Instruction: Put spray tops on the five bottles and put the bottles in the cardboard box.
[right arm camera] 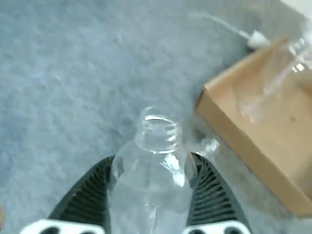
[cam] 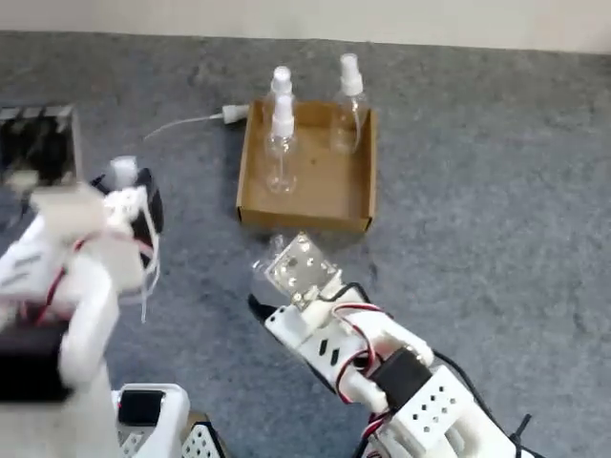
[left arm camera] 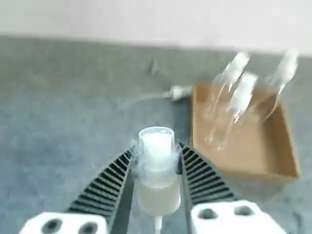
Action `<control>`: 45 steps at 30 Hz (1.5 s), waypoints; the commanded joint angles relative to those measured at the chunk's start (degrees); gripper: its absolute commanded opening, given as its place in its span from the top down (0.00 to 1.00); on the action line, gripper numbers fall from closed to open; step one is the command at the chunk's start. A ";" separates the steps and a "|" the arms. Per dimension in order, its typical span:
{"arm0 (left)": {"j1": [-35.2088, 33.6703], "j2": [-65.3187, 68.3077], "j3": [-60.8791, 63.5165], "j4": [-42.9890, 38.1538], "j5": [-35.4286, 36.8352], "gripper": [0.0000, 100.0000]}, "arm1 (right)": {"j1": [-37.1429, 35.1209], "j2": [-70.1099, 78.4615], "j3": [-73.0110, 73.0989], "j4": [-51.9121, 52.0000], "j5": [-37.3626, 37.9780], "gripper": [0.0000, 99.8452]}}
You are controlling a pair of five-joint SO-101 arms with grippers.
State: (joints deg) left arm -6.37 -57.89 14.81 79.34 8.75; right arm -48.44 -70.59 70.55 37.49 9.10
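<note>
My left gripper (left arm camera: 156, 168) is shut on a white spray top (left arm camera: 156, 168) whose thin tube hangs down; in the high view that gripper (cam: 129, 205) is held up at the left. My right gripper (right arm camera: 153, 180) is shut on a clear bottle (right arm camera: 153, 168) with an uncapped neck, just in front of the cardboard box (cam: 307, 205). Three capped bottles (cam: 282, 138) stand in the box (left arm camera: 253, 156). One more spray top (cam: 234, 114) with its long tube lies on the carpet left of the box's far corner.
Grey carpet covers the whole work surface. The dark square at the far left edge is part of my left arm. The arm bases (cam: 158, 420) stand at the near edge. A pale wall runs along the far side.
</note>
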 commanded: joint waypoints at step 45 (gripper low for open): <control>15.34 -8.48 27.21 -14.07 11.69 1.00 | -4.00 -1.01 4.18 -13.14 -6.68 1.00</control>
State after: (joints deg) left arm 7.43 -66.15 38.29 65.98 21.49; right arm -53.89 -70.51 76.09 25.80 3.12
